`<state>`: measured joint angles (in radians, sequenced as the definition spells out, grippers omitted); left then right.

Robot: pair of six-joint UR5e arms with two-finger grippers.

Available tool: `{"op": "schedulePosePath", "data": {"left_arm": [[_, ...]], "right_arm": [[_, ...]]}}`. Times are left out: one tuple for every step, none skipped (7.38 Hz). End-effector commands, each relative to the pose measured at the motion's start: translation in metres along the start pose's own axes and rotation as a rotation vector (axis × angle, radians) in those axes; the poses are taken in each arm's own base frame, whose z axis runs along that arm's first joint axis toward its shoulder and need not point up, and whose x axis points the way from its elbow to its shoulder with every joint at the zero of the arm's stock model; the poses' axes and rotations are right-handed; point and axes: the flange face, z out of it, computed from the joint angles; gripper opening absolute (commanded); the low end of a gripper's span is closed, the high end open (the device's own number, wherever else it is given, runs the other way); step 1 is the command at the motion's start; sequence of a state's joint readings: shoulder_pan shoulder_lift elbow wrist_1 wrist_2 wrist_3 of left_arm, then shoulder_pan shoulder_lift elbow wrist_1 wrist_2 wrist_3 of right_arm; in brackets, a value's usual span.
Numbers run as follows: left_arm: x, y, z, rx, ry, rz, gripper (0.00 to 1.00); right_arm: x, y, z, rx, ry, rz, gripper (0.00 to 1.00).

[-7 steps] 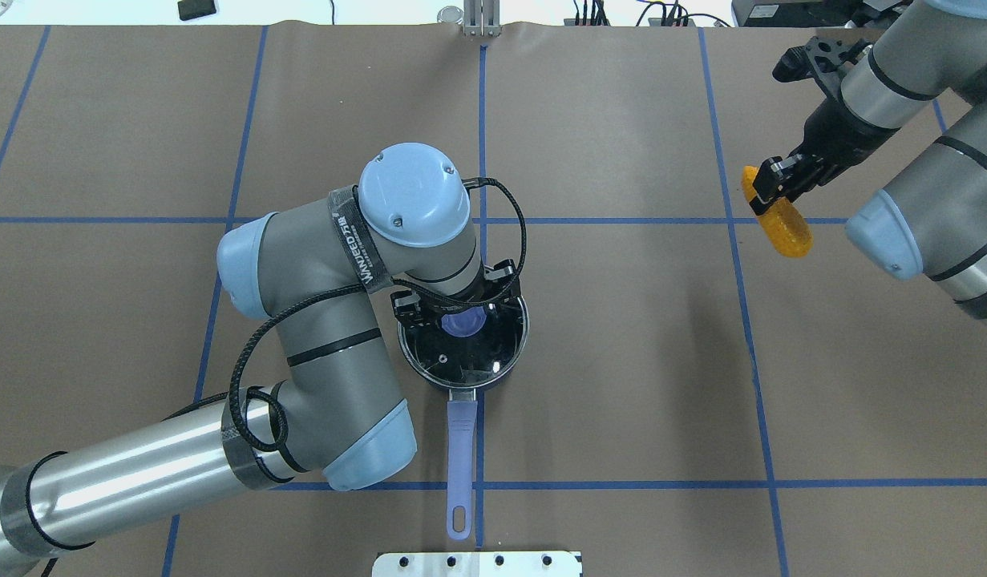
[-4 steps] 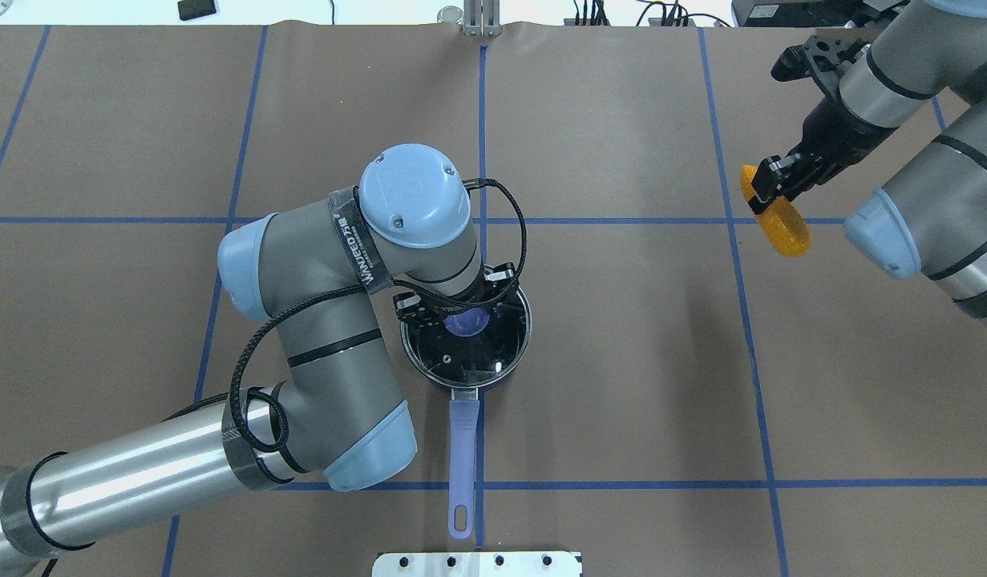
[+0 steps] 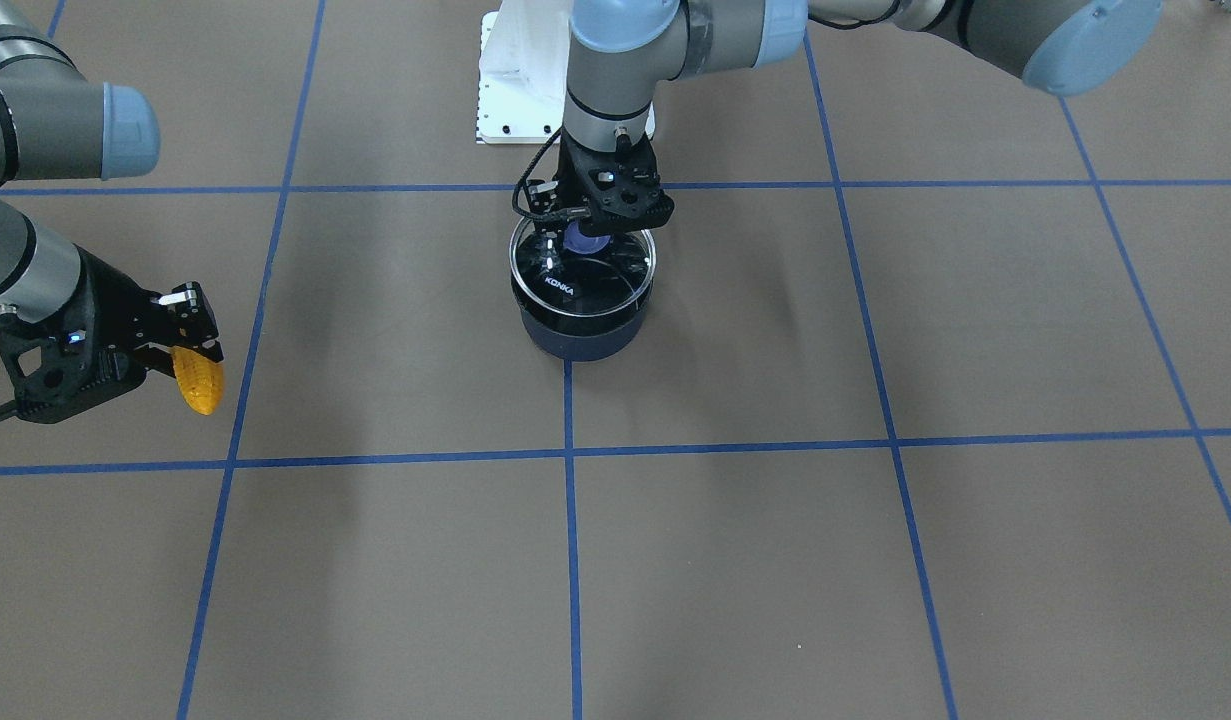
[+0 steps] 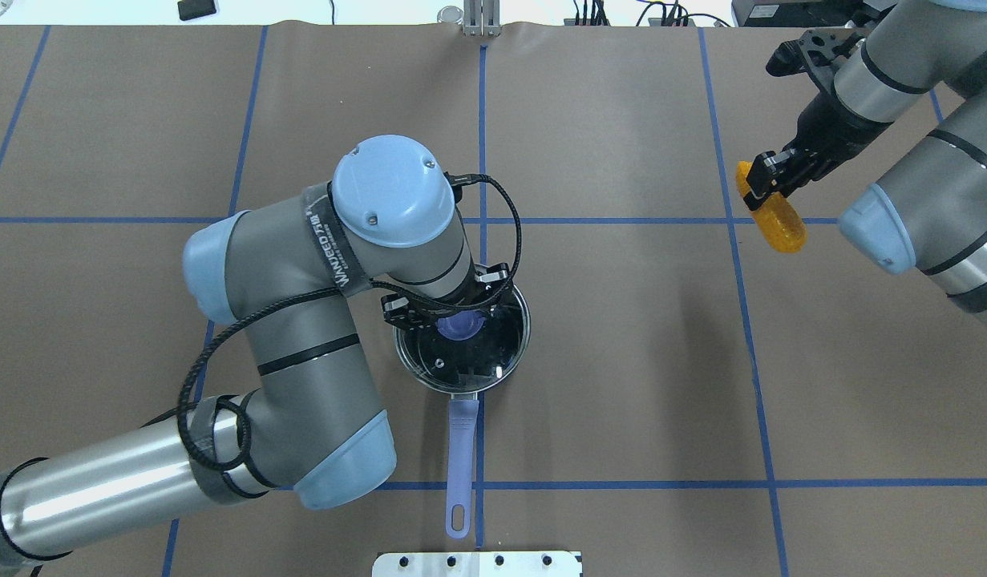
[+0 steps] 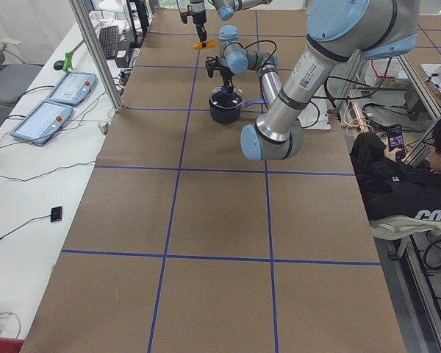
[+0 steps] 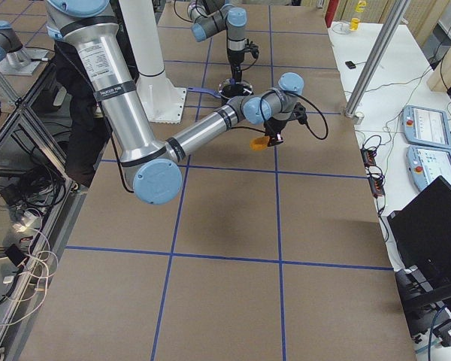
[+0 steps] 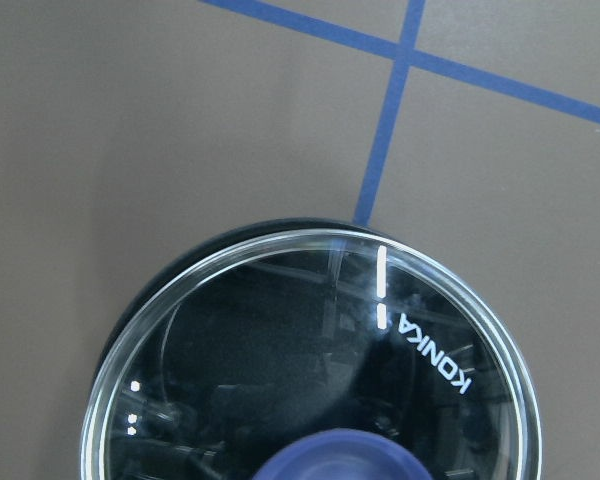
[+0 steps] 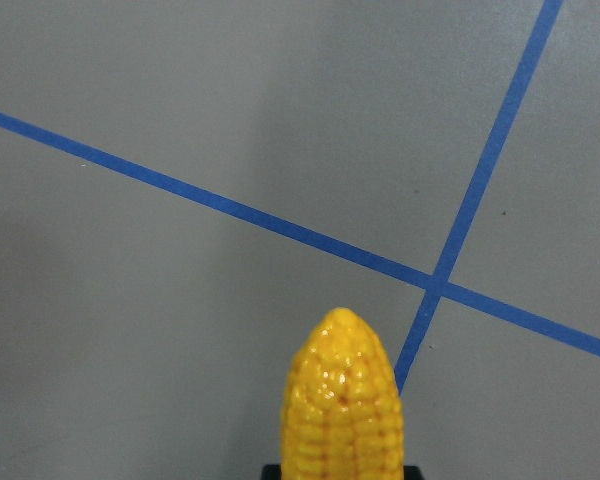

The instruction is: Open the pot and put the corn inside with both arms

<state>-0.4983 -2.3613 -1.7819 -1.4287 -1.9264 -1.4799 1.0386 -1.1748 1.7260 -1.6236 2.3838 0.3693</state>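
Overhead and front views opposed, sharing pot (image 4: 473, 365)

Light: bright, even, from above | Shadows: faint soft patches on table (image 3: 875, 560) at 9 and 3 o'clock of pot (image 3: 580, 335) | Glare: white streak on lid (image 7: 280, 350) at 1 o'clock | Focus: knob (image 7: 335, 455) soft, probably too close; corn (image 8: 342, 410) sharp | Side views: far end small, detail poor.

The pot (image 3: 580, 338) stood near the middle of the table (image 4: 621, 361), with the lid (image 3: 585, 280) over its mouth and its handle (image 4: 461, 437) pointing toward the robot's near edge, where a plate (image 4: 477, 563) lay. The left gripper (image 4: 459, 320) sat right above the lid, at its knob. Far to the right, well apart from the pot, the right gripper (image 4: 762, 183) held the corn (image 4: 780, 228) above the table.
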Motion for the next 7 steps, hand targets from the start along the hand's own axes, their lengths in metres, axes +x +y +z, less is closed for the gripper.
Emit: {"op": "schedulePosePath", "data": {"left_arm": [[-0.066, 0.01, -0.034, 0.006, -0.02, 0.123, 0.31], [-0.096, 0.006, -0.042, 0.016, -0.025, 0.16, 0.3], [-0.135, 0.0, -0.047, 0.025, -0.046, 0.208, 0.28], [-0.174, -0.008, -0.05, 0.036, -0.069, 0.25, 0.28], [-0.201, -0.019, -0.045, 0.042, -0.082, 0.286, 0.28], [-0.249, -0.029, -0.032, 0.032, -0.044, 0.311, 0.28], [-0.298, -0.045, -0.024, 0.039, -0.006, 0.338, 0.28]], "right_arm": [[-0.023, -0.014, -0.014, 0.009, -0.005, 0.048, 0.1], [-0.042, -0.02, -0.017, 0.016, -0.016, 0.08, 0.1], [-0.054, -0.021, -0.02, 0.023, -0.024, 0.093, 0.1], [-0.069, -0.022, -0.019, 0.021, -0.034, 0.109, 0.09], [-0.097, -0.027, -0.016, 0.018, -0.047, 0.136, 0.09], [-0.121, -0.03, -0.013, 0.017, -0.056, 0.153, 0.09], [-0.14, -0.032, -0.014, 0.017, -0.068, 0.171, 0.09]]}}
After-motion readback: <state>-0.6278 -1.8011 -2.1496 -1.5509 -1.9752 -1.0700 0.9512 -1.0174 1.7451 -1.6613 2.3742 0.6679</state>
